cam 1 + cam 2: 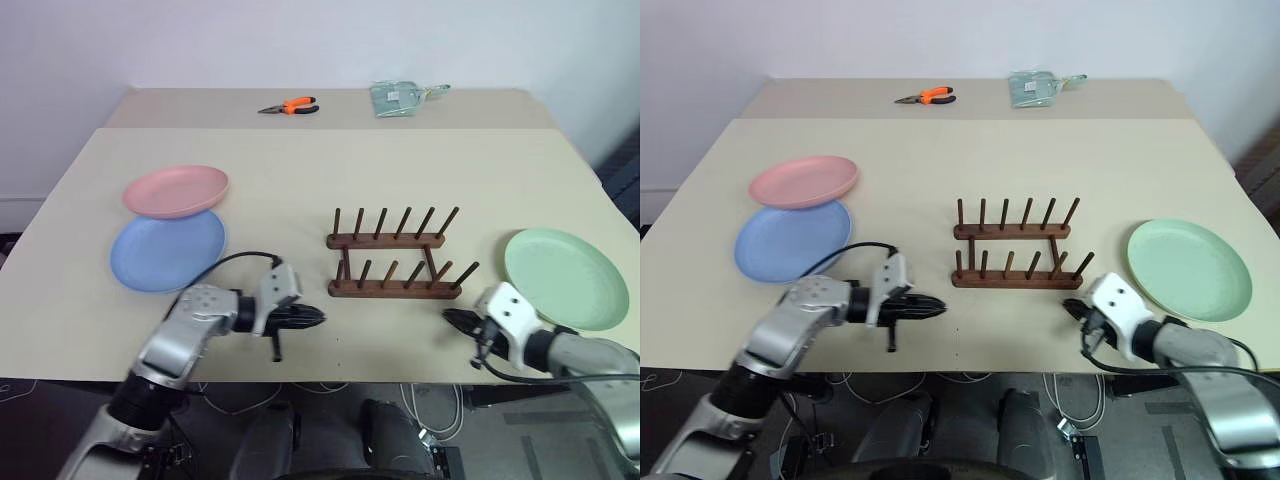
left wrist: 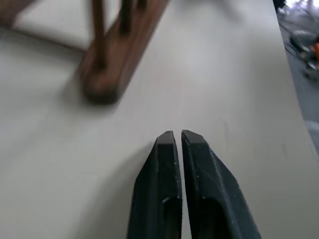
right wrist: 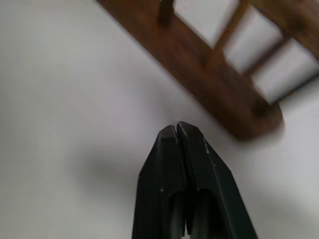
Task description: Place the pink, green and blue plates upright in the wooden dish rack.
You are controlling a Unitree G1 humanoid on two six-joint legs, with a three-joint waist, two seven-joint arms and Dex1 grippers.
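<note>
Both the left hand and right hand were pressed together and empty, while the plates, like the green plate, looked light, stiff and smooth, best pinched at the rim.

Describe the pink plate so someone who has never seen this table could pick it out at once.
Start at the wooden dish rack in the middle of the beige table and look to the robot's left, where two plates overlap. The pink plate is the farther one, its near edge resting on the blue plate. The green plate lies alone on the rack's other side.
</note>
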